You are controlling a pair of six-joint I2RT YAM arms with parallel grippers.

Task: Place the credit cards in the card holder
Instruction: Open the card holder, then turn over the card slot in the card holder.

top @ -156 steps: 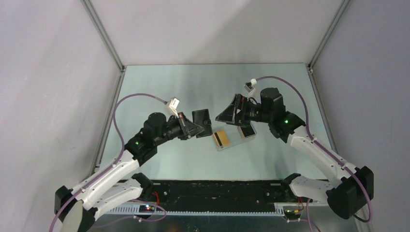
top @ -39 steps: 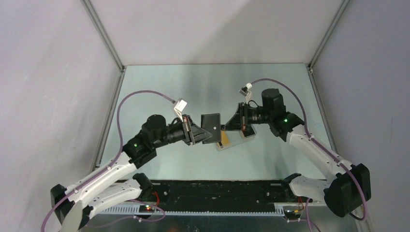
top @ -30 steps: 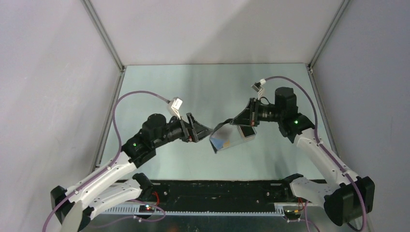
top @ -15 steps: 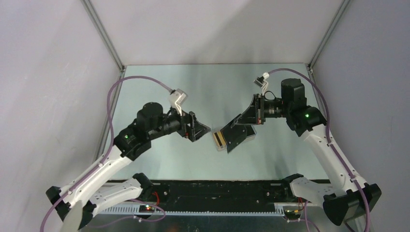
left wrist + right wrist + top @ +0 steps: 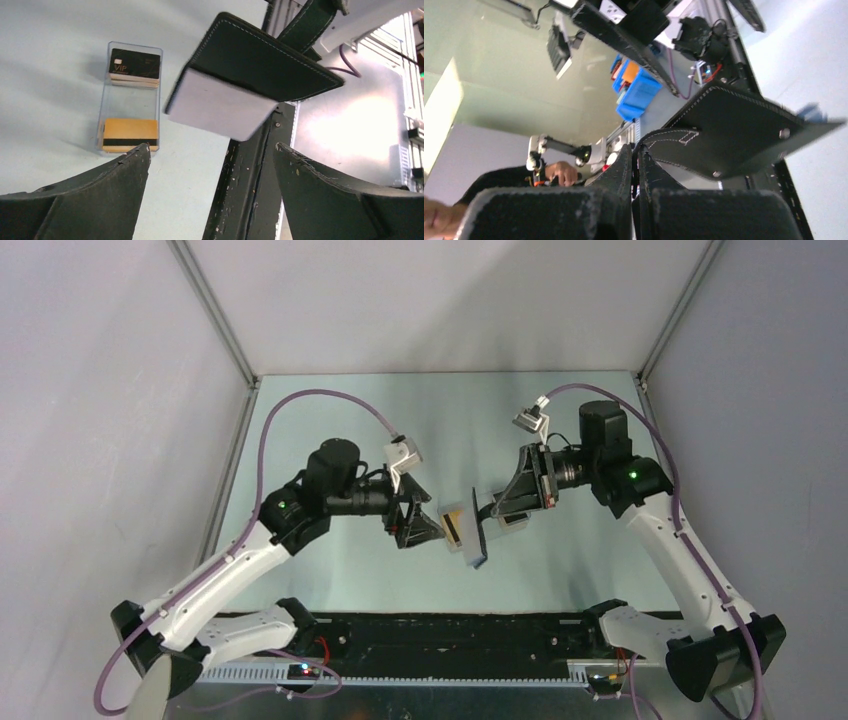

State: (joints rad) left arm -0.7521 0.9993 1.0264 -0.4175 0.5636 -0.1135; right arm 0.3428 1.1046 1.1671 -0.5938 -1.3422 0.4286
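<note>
Pinching one flap of the card holder with the right gripper, fingers pressed tight on the leather. Hanging in the air, partly open and tilted, at about 7 o'clock from that gripper in the top view, over the 6 o'clock edge of the clear tray. Spread wide and holding nothing with the left gripper, just at 9 o'clock of the tray. Lying in the tray as two small stacks of credit cards: orange-yellow with black stripe at the 9 o'clock end, dark-faced at the 3 o'clock end. All on the pale green table.
</note>
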